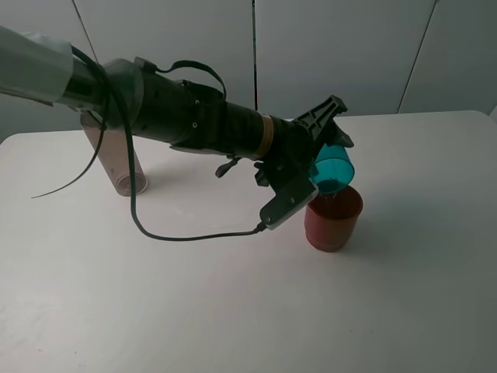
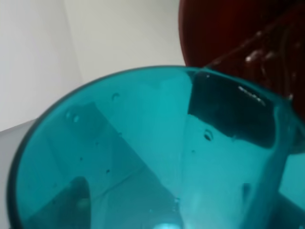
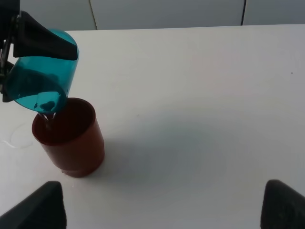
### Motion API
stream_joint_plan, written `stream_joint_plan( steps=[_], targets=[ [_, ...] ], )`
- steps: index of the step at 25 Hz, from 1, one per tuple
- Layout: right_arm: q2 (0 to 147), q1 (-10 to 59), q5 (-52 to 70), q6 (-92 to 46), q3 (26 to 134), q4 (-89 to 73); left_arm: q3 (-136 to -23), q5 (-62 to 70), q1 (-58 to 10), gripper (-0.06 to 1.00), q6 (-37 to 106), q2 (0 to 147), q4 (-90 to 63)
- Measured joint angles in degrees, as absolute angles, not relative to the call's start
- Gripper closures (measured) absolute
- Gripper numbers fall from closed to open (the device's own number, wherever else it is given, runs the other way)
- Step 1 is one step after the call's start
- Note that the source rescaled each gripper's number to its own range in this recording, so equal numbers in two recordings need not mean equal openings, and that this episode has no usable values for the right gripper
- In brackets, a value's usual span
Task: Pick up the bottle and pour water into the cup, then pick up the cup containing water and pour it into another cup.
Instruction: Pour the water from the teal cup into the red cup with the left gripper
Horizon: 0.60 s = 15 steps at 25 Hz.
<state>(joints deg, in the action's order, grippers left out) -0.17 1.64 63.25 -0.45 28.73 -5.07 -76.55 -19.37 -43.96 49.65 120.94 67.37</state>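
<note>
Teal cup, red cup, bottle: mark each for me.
teal cup (image 1: 335, 168), exterior high view, tilted side wall.
red cup (image 3: 76, 148), right wrist view, outer wall.
bottle (image 1: 118, 159), exterior high view, lower body.

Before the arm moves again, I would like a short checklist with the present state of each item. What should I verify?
1. Left end effector shut on the teal cup: ok.
2. Teal cup tilted, its mouth above the red cup: ok.
3. Water falling inside the red cup, none seen on the table: ok.
4. Teal cup fully emptied: cannot tell, a thin stream still shows.
5. Red cup upright on the table: ok.
6. Bottle upright and apart from the pour, behind the left arm: ok.
</note>
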Motion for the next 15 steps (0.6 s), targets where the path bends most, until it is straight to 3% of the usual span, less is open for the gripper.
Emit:
stream_joint_plan(
  steps=[15],
  targets=[
    [-0.2, 1.6, 63.3, -0.5, 28.7, -5.1, -76.6, -19.2, -44.5, 0.77, 54.2, 120.9, 68.7]
  ],
)
